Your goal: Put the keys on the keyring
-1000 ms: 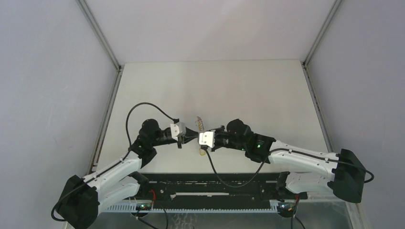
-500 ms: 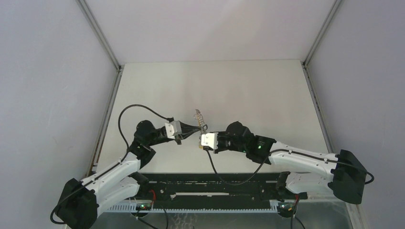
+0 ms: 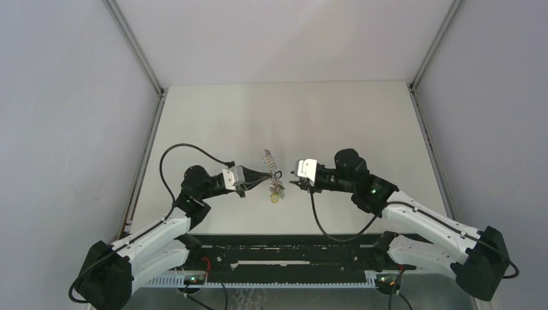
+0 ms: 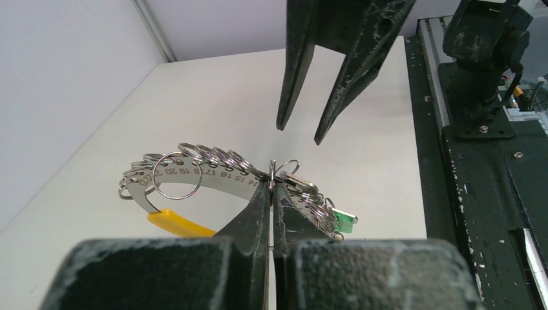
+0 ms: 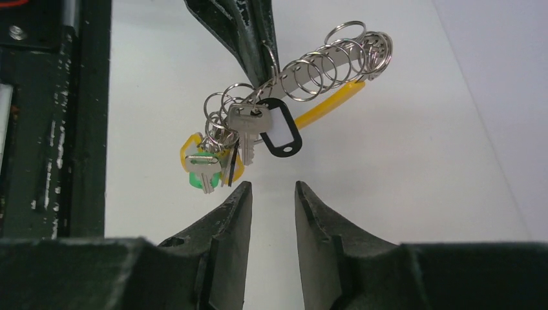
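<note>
1. The left gripper (image 4: 272, 185) is pressed together, pinching the keyring (image 4: 213, 173) above the surface (image 3: 291, 116).
2. The right gripper (image 5: 271, 188) is spread and empty, near the keyring without touching it.
3. The key (image 5: 244, 131) hangs on the keyring.

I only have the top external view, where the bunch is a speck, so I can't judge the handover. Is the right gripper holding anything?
Observer: No. The right gripper stands open and empty, just short of the keyring.
Operator: What carries the keyring?
Observer: The left gripper, shut on it midway along its numbered band.
Operator: And the key?
Observer: A silver key beside a black tag hangs from the keyring, touched by neither gripper.
</note>
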`<state>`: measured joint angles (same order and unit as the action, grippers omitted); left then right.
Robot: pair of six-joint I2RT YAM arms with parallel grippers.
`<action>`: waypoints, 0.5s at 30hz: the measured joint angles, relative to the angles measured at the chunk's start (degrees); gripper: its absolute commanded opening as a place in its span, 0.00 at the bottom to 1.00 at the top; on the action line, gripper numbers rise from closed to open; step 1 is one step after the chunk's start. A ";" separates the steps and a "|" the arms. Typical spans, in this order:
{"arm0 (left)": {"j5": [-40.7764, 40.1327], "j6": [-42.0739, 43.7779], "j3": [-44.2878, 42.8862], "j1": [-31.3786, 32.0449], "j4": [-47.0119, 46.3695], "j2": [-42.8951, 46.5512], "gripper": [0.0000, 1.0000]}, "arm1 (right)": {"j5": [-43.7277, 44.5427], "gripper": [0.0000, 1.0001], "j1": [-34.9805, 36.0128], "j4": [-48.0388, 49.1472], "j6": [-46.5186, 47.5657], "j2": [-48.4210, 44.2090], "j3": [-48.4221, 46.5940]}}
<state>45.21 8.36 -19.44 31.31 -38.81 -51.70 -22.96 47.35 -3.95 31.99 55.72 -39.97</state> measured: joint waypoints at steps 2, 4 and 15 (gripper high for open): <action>0.22 -0.22 0.00 0.00 -0.37 0.00 0.00 | -5.60 0.27 -2.54 -0.13 -1.81 0.96 -0.66; 0.55 -0.24 0.00 0.00 -0.79 -0.02 0.00 | -9.81 0.23 -4.09 0.17 -3.43 2.32 -1.62; 3.17 -0.24 0.00 0.00 -1.79 -0.02 0.00 | -26.43 0.13 -7.61 5.35 -12.94 7.34 -5.66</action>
<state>48.38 8.12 -19.44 31.31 -40.60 -51.72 -49.39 39.75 1.41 19.05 63.07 -45.63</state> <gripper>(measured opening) 0.008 0.188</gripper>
